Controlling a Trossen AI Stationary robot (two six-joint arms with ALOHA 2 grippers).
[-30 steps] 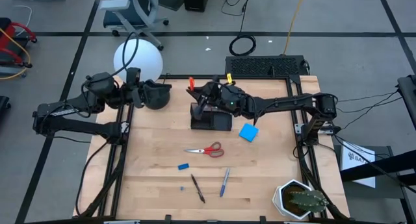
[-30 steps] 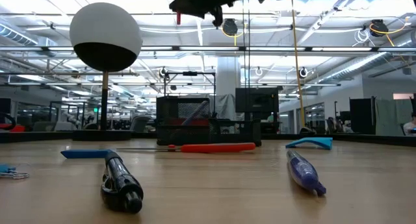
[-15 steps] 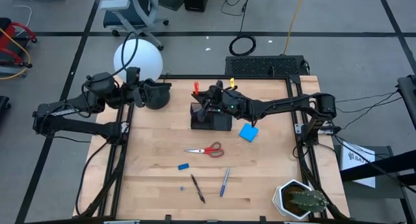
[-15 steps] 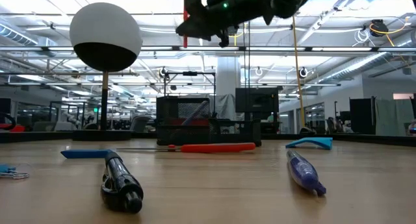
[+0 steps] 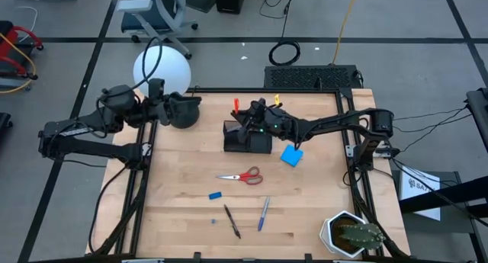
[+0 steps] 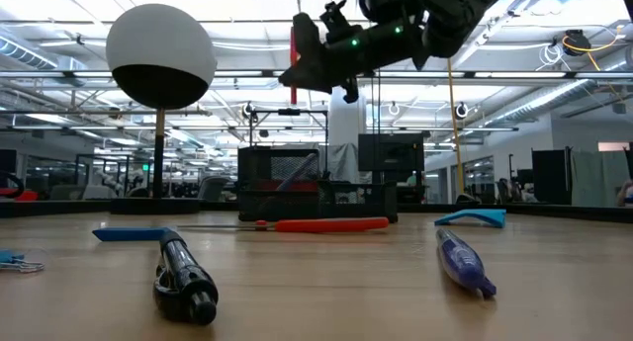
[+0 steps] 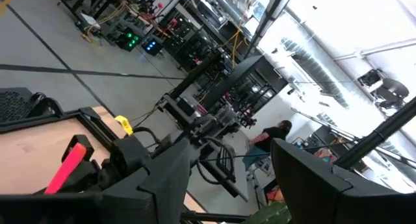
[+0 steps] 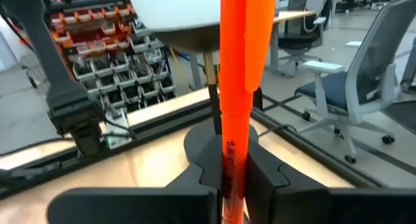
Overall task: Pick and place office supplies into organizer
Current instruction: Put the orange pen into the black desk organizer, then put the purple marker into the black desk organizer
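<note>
My right gripper (image 5: 245,120) hovers over the black organizer (image 5: 246,139), shut on an orange pen (image 5: 236,105) that stands upright above it (image 6: 295,42). The organizer sits on the table's far middle (image 6: 287,188). Red-handled scissors (image 5: 240,175), a blue pad (image 5: 291,155), a small blue eraser (image 5: 215,194), a black pen (image 5: 232,221) and a blue pen (image 5: 263,213) lie flat on the table. My left gripper (image 5: 162,110) waits open at the far left, beside the lamp base. My right gripper pinches the orange pen's lower part (image 8: 229,160) between its two fingers. The fingers come in about level from the table's right and lie across the pen. The pen stands upright, most of its length above the fingers, lifted clear over the organizer.
A white globe lamp (image 5: 162,68) with a round black base (image 5: 183,110) stands at the far left. A potted cactus (image 5: 352,234) sits at the near right corner. Bare wood lies left of the scissors and along the near edge.
My right gripper has come down toward the organizer with the orange pen, drifting slightly toward the table's right. The pen has stayed upright in the hold.
</note>
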